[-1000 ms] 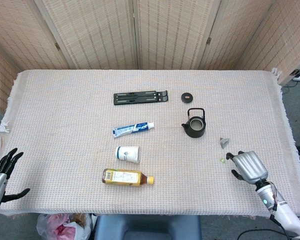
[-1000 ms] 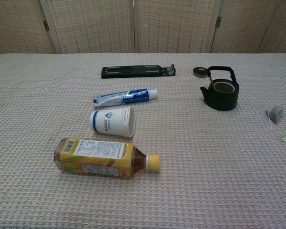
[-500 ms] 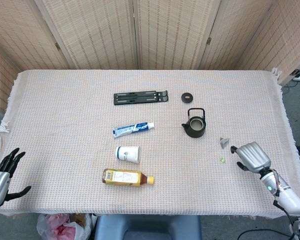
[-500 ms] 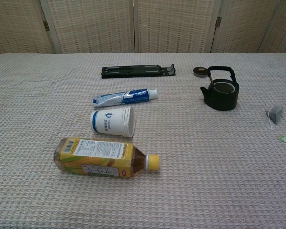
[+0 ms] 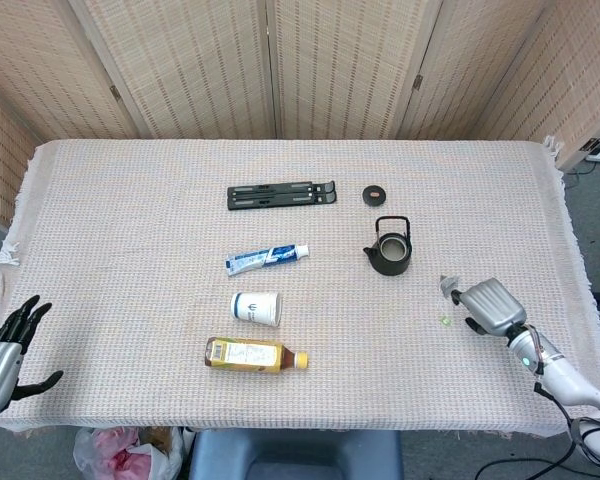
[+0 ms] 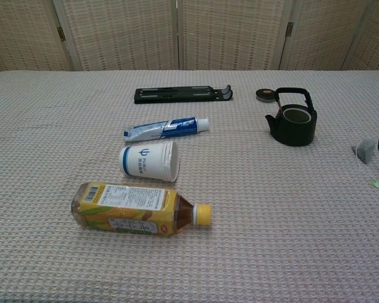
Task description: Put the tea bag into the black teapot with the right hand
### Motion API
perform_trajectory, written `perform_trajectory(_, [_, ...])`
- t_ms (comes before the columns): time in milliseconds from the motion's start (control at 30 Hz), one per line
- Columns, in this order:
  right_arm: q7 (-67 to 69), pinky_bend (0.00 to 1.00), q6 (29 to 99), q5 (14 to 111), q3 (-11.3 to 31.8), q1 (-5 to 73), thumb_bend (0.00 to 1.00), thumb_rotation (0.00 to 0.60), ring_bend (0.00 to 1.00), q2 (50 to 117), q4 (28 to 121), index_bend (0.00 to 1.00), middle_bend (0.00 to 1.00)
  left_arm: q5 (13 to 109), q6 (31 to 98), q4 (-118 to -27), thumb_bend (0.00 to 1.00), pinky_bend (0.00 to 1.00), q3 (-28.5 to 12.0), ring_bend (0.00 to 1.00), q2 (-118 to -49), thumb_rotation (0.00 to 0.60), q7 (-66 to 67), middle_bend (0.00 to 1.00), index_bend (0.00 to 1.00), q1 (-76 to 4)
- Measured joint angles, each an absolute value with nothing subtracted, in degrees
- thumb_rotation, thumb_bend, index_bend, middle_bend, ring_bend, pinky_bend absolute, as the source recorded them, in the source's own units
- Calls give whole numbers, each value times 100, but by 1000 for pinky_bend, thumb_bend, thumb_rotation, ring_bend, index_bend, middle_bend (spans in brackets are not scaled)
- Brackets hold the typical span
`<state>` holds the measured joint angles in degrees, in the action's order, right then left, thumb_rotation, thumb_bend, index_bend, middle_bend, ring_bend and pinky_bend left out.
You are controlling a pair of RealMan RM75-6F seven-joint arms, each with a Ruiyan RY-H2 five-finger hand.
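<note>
The tea bag (image 5: 448,285) lies on the tablecloth (image 5: 130,220), just beside the fingertips of the right hand (image 5: 490,305), on the side toward the black teapot (image 5: 390,253). Its small green tag (image 5: 444,320) lies a little nearer to the robot, also close to the hand. In the chest view only a dark fingertip shows at the right edge, next to the tea bag (image 6: 366,150), and I cannot tell if it touches the bag. The right hand holds nothing; its fingers seem bent downward, but how far they are apart I cannot tell. The black teapot stands upright with no lid, farther from the hand than the tea bag. Its lid (image 5: 374,194) lies beyond it. The left hand (image 5: 2,350) is far on the other side, at the table edge, fingers spread and holding nothing.
</note>
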<state>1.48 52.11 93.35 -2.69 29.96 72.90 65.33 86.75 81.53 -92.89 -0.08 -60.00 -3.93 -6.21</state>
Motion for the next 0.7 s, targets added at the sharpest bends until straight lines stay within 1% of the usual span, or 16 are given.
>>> perform_trajectory(100, [197,917,5281,9466,-337,3032,289,600,809,7357,6427,430,962,8651,8162,-9291,232,315,-21,108,-6010,600,-359,0,0,-616])
perform_trajectory(267, [348,922,5741,9831,-458,3056,289,600,815,7478,6148,430,969,8608,8128,-9304,232,315,-34,108,-6061,600,-201,0,0,-631])
perform_trajectory(400, [424,925,6202,10148,-578,3055,290,600,819,7671,5641,430,972,8558,8080,-9327,232,315,-44,108,-6118,600,-43,0,0,-650])
perform_trajectory(700, [855,925,6586,10410,-831,3003,290,600,819,8129,4736,430,972,8422,7977,-9353,232,315,-79,108,-6204,600,158,0,0,-694])
